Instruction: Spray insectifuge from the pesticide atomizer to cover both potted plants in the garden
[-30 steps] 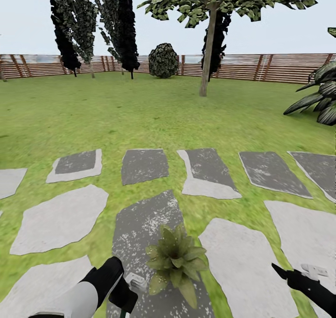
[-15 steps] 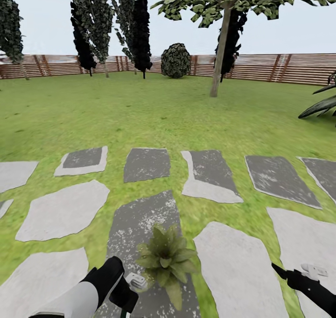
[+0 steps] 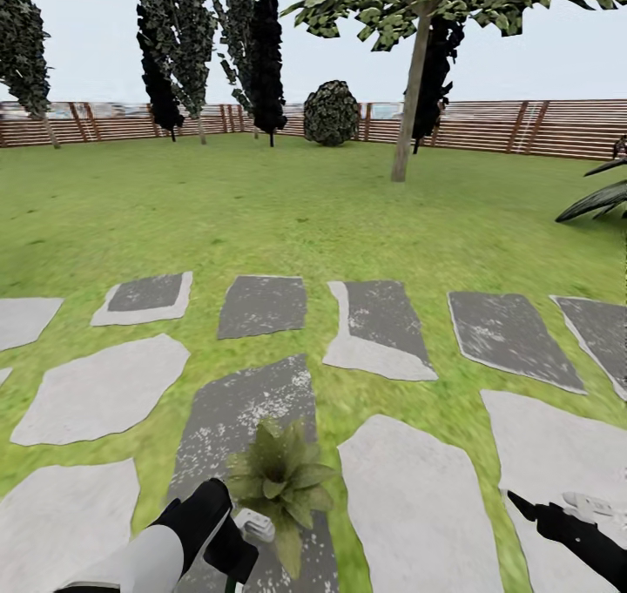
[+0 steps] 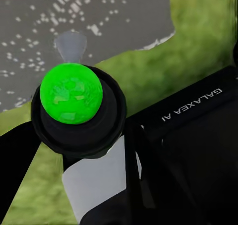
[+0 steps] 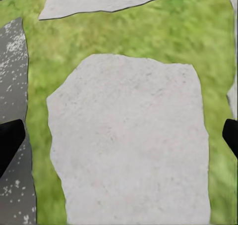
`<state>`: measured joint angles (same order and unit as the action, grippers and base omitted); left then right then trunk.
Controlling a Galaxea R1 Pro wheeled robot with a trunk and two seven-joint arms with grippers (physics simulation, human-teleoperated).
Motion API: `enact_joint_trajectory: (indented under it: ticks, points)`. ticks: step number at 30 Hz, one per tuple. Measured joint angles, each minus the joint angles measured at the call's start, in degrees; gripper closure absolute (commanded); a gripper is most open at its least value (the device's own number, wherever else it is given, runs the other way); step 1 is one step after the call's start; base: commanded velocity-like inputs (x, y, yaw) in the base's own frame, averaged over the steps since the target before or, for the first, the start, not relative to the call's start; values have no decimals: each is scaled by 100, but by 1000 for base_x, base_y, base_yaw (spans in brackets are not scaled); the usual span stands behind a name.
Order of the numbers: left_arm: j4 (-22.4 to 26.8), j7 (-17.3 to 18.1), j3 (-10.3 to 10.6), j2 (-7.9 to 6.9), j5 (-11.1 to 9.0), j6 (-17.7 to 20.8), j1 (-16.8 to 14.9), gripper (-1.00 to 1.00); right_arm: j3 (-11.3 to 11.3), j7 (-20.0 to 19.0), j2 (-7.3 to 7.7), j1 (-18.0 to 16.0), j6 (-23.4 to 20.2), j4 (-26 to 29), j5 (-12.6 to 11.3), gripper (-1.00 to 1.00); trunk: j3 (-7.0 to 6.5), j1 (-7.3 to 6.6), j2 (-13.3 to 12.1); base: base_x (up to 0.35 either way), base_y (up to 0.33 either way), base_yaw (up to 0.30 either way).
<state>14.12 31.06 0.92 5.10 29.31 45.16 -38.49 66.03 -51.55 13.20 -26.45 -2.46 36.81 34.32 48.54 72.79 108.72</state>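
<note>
The left gripper (image 3: 233,548) has its jaws closed on the pesticide atomizer (image 3: 254,524), just left of a potted plant (image 3: 279,481) on a dark slab (image 3: 235,419). The right gripper (image 5: 119,136) hangs wide open, empty. Risk: nozzle so near, spray may miss far leaves.

atomizer: you see its green part, clamped in your left pincer (image 3: 233,548).
potted plant: your broad-leaved green rosette (image 3: 280,486) stands upright on a dark stepping slab (image 3: 235,419).
</note>
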Motion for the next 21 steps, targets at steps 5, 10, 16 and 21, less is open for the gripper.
enact_joint_trajectory:
  ticks: [5, 10, 16, 21]
  points:
    - [-2, 0, -3, -1, -5, 3, 1, 100, 0, 1, -2, -1, 0, -3, 0, -100, 0, 0, 0, 0, -286, 158]
    - [0, 4, -3, -9, -4, 6, 1, 100, -1, 4, -2, -1, 0, -6, 2, -100, 0, 0, 0, 0, -58, 275]
    - [3, 8, -4, -8, -6, 6, 1, 100, -1, 4, -1, -1, 0, -7, 0, -100, 0, 0, 0, 0, -3, 282]
    - [2, 7, -3, -7, -13, 3, 1, 100, 0, 2, -4, -1, 0, -3, 1, -100, 0, 0, 0, 0, -124, 250]
